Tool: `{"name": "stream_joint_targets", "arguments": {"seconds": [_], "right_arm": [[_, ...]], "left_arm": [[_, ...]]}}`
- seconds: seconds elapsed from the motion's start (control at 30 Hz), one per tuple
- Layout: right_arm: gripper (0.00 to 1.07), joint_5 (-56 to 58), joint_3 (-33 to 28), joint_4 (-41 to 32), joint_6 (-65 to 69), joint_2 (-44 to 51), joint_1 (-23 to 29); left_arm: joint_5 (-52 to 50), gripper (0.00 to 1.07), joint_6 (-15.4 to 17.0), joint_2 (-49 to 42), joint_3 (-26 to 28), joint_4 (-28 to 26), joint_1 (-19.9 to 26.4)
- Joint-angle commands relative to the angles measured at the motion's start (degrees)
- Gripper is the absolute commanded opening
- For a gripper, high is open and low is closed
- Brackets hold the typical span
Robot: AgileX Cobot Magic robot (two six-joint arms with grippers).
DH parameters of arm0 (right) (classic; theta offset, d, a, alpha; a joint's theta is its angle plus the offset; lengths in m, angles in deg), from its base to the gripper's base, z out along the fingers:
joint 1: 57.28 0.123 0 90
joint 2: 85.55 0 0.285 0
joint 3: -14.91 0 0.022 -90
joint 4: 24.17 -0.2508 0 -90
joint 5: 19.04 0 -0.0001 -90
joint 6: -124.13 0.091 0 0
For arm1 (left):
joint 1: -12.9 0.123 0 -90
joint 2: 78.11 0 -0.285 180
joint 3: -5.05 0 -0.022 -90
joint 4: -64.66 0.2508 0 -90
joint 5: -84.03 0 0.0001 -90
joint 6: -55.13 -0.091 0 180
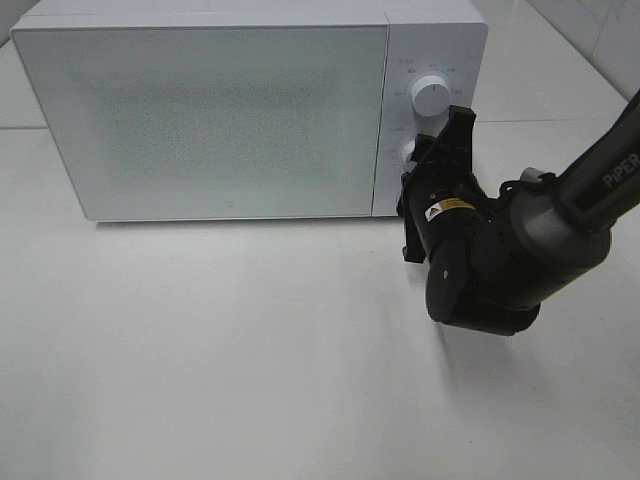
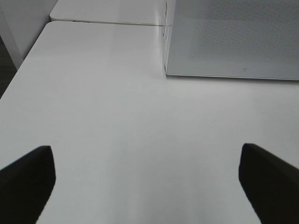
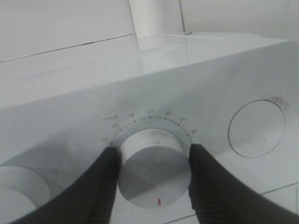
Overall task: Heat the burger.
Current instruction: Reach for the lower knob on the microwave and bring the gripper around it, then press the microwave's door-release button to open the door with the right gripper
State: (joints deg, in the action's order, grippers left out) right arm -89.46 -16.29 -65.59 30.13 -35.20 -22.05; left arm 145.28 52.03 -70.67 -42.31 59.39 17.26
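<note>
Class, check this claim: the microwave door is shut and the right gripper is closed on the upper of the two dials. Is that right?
One slip: the right gripper grips the lower dial, not the upper dial, which stands free in the exterior high view. The microwave door is indeed shut.

Pinching a round knob (image 3: 149, 156) with the right claw (image 3: 152, 175), with the arm bent behind it. Holding the left claw (image 2: 147, 182) wide open.
</note>
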Motion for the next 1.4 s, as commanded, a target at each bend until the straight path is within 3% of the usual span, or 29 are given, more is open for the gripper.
{"name": "stream_joint_targets", "arguments": {"seconds": [0.03, 0.17, 0.3, 0.4, 0.47, 0.6, 0.93, 1.2, 1.4], "right_arm": [[0.14, -4.41, 1.95, 3.27, -1.66, 0.52, 0.11], [0.24, -4.41, 1.95, -0.63, -2.64, 0.52, 0.11], [0.44, -5.16, 1.95, -2.92, -5.9, 0.52, 0.11], [0.48, -5.27, 1.95, -3.5, -6.47, 0.52, 0.11], [0.64, -5.39, 1.89, -4.3, -8.54, 0.52, 0.11], [0.75, -5.33, 1.32, -3.09, -9.17, 0.52, 0.17], [0.76, -3.84, -3.09, 2.41, -13.01, 3.95, 0.29], [0.76, 6.65, -8.02, 8.19, -22.63, 9.11, 0.29], [0.76, 17.36, -11.69, 12.83, -37.41, 16.04, 0.23]], "left_arm": [[0.11, 1.0, 0.11, -0.86, -0.17, -0.06, 0.06], [0.11, 1.0, 0.11, -0.86, -0.17, -0.06, 0.06], [0.11, 1.0, 0.11, -0.86, -0.17, -0.06, 0.06], [0.11, 1.0, 0.11, -0.86, -0.17, -0.06, 0.06], [0.11, 1.0, 0.11, -0.86, -0.17, -0.06, 0.06], [0.11, 1.0, 0.11, -0.86, -0.17, -0.06, 0.06], [0.11, 1.0, 0.11, -0.86, -0.17, -0.06, 0.06], [0.11, 1.0, 0.11, -0.86, -0.17, -0.06, 0.06], [0.11, 1.0, 0.11, -0.86, -0.17, -0.06, 0.06]]}}
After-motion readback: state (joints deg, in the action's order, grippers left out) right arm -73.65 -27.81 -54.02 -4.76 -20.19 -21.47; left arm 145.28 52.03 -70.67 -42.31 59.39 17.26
